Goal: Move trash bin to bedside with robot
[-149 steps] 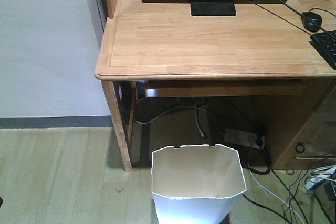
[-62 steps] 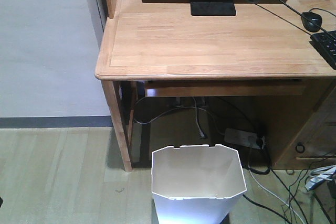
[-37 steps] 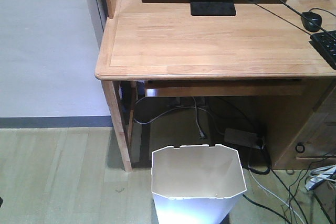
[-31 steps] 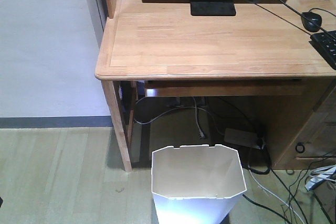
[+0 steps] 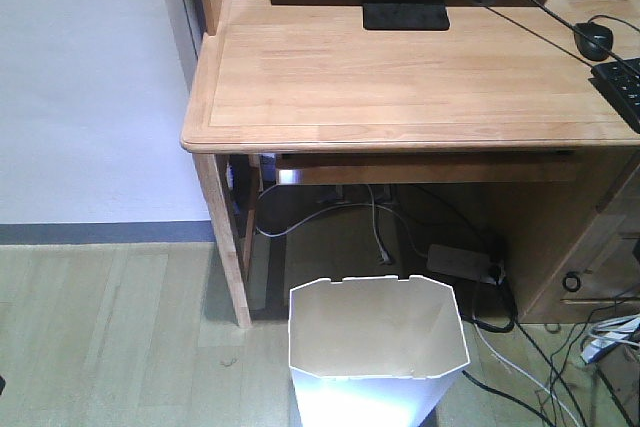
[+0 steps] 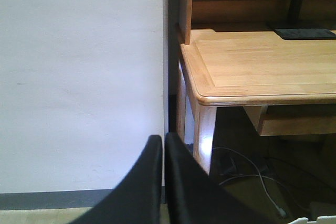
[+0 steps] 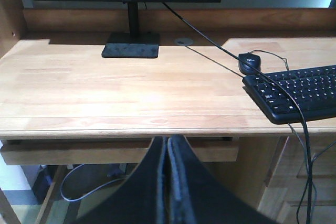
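White angular-rimmed trash bin (image 5: 375,347), upright, empty, on the floor near the desk leg (image 5: 228,267)

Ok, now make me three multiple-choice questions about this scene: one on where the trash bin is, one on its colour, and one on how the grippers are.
1. Where is the trash bin?
A) on the floor in front of the desk
B) on top of the desk
C) lifted in the air

2. What colour is the trash bin's outer wall?
A) black
B) red
C) white

3. How are the left gripper and the right gripper?
A) both open
B) both shut, holding nothing
C) left shut on the trash bin

Answers:
1 A: it stands on the floor just below the desk's front edge.
2 C: its lit front wall shows white.
3 B: in each wrist view the jaws meet with nothing between them.
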### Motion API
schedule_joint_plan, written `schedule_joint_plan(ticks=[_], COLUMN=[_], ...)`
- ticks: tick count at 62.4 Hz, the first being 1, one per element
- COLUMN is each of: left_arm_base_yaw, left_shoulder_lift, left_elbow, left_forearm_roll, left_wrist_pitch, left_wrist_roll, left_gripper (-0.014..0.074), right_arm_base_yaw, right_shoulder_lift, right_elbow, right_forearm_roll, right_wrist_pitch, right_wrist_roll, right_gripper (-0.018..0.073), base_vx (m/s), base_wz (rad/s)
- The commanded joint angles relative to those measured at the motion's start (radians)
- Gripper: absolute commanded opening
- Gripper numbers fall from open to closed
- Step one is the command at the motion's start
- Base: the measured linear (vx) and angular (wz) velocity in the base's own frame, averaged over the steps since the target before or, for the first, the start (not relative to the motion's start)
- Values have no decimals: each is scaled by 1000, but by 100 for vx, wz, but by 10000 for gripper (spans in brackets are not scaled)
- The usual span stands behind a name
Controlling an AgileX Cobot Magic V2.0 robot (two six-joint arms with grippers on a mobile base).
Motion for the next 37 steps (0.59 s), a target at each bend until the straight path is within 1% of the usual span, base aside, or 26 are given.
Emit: schedule_joint_plan(ticks=[1, 8, 29, 37], left_arm_base_yaw=[-6, -6, -6, -6], left_shoulder_lift=[-14, -14, -14, -14], left_elbow=[19, 19, 19, 19], left_forearm_roll=[-3, -3, -3, -3], left_wrist_pitch=[-69, -69, -69, -69], left_wrist_roll=[-4, -4, -4, -4], left_gripper=[-6, -6, -6, -6], right_arm_base_yaw=[-1, -1, -1, -1], right_shoulder_lift=[12, 12, 12, 12], right_elbow=[-33, -33, -33, -33], right_forearm_roll=[-3, -3, -3, 0], right_wrist_pitch=[-70, -71, -70, -70], right_wrist_roll=[-7, -7, -7, -6], right_gripper=[42, 110, 414, 461], base_vx=[0, 0, 0, 0], base_wz=[0, 0, 0, 0])
